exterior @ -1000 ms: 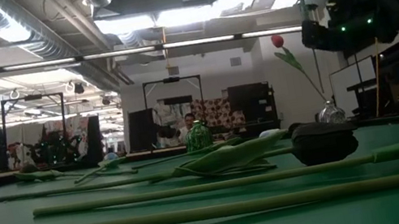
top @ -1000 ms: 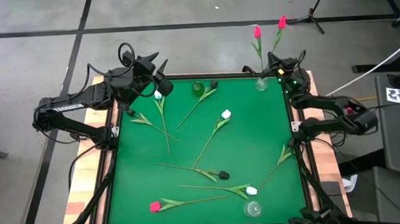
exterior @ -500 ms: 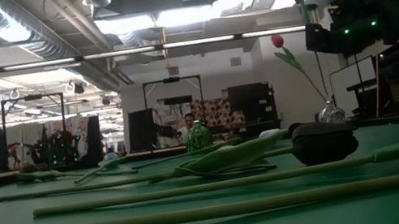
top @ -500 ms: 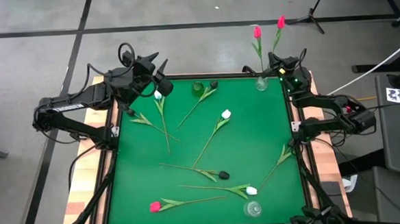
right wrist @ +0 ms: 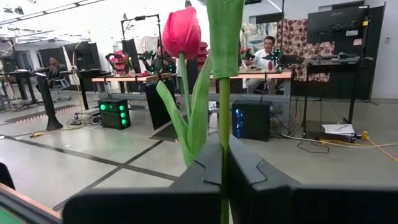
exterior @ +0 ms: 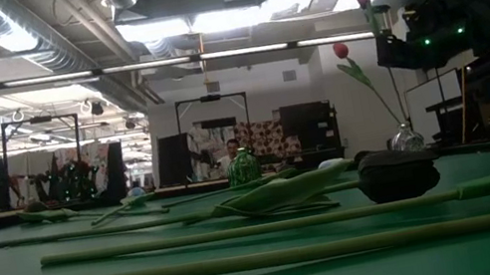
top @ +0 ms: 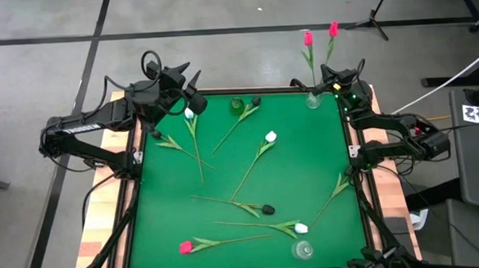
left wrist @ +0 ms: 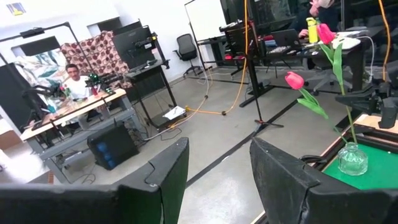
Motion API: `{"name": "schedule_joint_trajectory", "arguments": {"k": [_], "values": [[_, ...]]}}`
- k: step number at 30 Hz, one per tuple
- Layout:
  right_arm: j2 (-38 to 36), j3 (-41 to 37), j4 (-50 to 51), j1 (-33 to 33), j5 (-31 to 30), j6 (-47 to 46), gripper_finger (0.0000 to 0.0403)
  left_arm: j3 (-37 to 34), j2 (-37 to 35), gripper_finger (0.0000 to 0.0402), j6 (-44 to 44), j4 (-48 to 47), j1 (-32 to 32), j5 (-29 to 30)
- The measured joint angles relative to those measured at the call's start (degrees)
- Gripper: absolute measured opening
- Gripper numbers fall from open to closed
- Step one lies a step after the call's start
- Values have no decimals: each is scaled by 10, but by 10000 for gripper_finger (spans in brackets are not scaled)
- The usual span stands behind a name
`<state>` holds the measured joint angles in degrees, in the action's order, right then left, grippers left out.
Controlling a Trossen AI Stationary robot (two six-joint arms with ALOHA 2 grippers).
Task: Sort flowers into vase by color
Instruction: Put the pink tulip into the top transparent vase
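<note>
My right gripper (top: 335, 84) stands at the table's far right corner, shut on a pink tulip (top: 333, 29) that stands upright above it. Beside it, a clear vase (top: 312, 101) holds another pink tulip (top: 308, 38). White tulips (top: 270, 136) (top: 189, 114) (top: 301, 228), black ones (top: 256, 102) (top: 267, 208) and a pink one (top: 185, 247) lie flat on the green mat. My left gripper (left wrist: 217, 168) is open at the far left corner, raised, with nothing between its fingers. My right gripper pinches the tulip's green stem (right wrist: 224, 134) between its two fingers, below the leaf. The fingers lie about level and cross the stem. The stem stands upright, the head (exterior: 363, 0) high above the gripper. The stem runs on below the fingers.
A green vase (top: 236, 106) stands at the far edge's middle, and a second clear vase (top: 302, 249) near the front right. A loose stem with leaves (top: 339, 184) lies by the right edge. Stems cross the mat's middle (top: 227, 204).
The held tulip's head has come a little nearer to the tulip in the vase and sunk slightly, with my right gripper still shut on its stem.
</note>
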<state>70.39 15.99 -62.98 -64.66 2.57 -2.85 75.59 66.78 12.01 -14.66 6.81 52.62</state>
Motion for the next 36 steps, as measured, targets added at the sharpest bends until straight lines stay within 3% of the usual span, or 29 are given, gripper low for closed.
{"name": "schedule_joint_trajectory", "arguments": {"k": [16, 23, 36], "values": [[4, 0, -23, 0, 6, -1, 0, 0, 0, 168, -3, -2, 0, 0], [60, -18, -135, 0, 7, -19, 0, 0, 0, 168, -3, -2, 0, 0], [64, -18, -124, 0, 10, -1, 0, 0, 0, 169, -7, -16, 0, 0]]}}
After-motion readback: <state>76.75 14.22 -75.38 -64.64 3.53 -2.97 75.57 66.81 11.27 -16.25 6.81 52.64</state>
